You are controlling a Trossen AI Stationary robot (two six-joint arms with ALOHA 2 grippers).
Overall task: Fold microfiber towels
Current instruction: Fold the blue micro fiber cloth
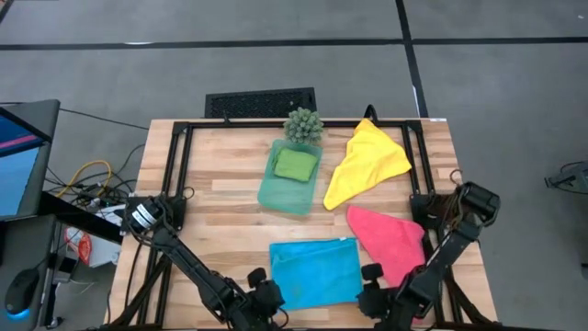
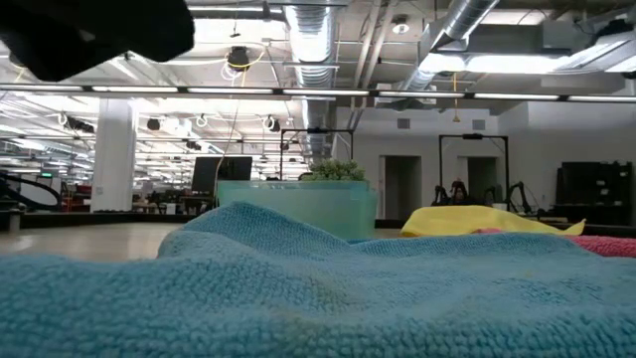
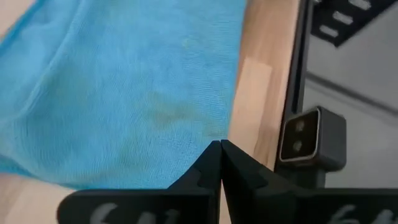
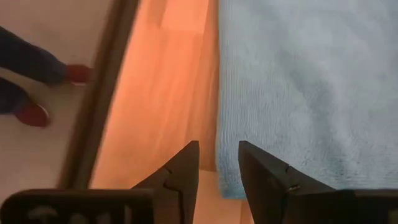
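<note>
Blue towel (image 1: 315, 271) flat on desk (image 1: 230, 175). Left hand (image 3: 220, 155) closed, empty; right hand (image 4: 217, 163) part-open at towel's edge.

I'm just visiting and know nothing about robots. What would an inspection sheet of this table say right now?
Surface: wooden table in a black frame.
Job's things: blue towel flat at the near edge; pink towel beside it; yellow towel crumpled farther back; green towel folded in the teal tray.
Clutter: small spiky plant by the tray.
Grippers: left gripper shut at the blue towel's edge; right gripper open at its other near corner.
Cables: bundle on the floor, left.
Surroundings: a person's red shoes.
</note>
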